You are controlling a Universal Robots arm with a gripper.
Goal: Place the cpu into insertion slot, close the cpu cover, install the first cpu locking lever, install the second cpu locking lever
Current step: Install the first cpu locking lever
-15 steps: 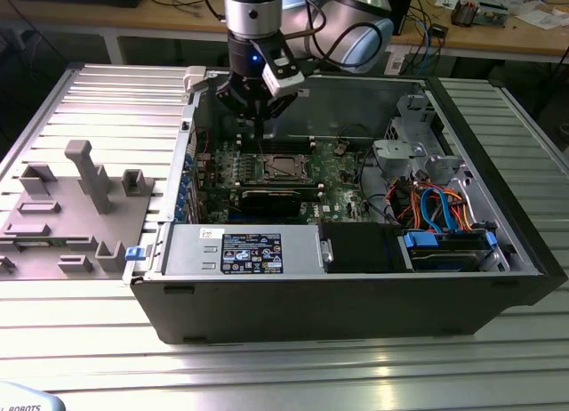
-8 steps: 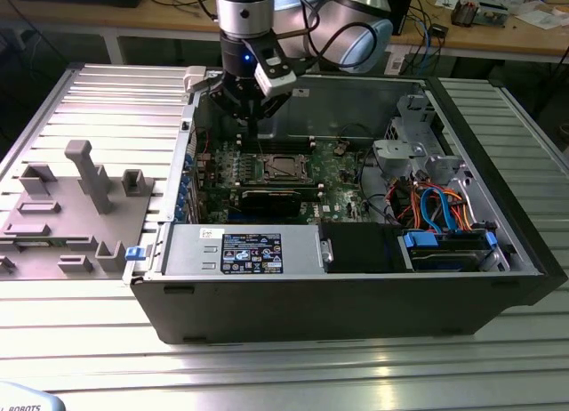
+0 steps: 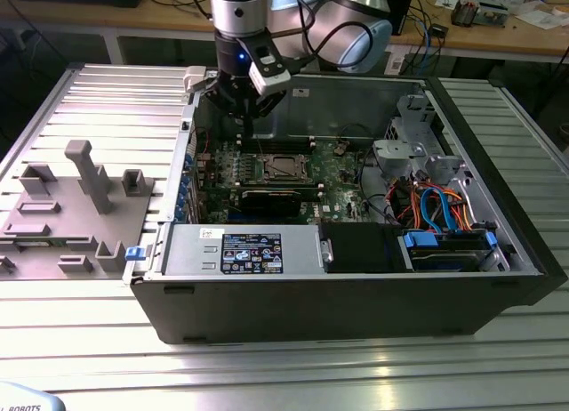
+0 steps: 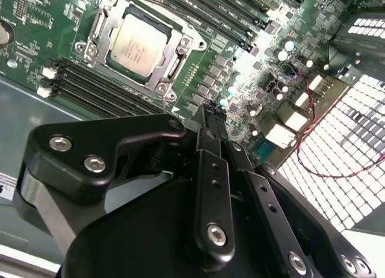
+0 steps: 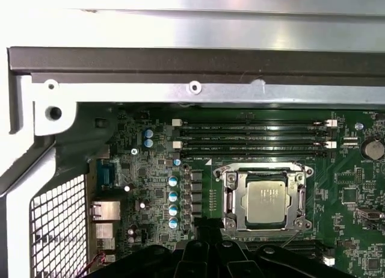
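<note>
The cpu point(image 5: 266, 203) lies flat in the insertion slot point(image 5: 227, 215) on the green board, its silvery top face showing point(image 4: 133, 46). The cpu cover point(image 5: 232, 188) lies down around the chip as a metal frame point(image 4: 102, 25). In the exterior view the cpu point(image 3: 283, 168) sits mid-board inside the open computer case. My gripper point(image 3: 246, 110) hangs above the board toward the case's back wall, on the exterior view's left of the socket and clear of it. Its black fingers point(image 4: 212, 145) meet at the tips, shut on nothing point(image 4: 210, 112).
Long memory slots point(image 5: 252, 139) run beside the socket. A black expansion card point(image 3: 271, 199) lies in front of it. The case's back wall point(image 3: 347, 95), a perforated panel point(image 5: 57, 230), a drive cage point(image 3: 404, 149) and coloured cables point(image 3: 436, 206) ring the board. A grey fixture block point(image 3: 80, 202) stands outside the case.
</note>
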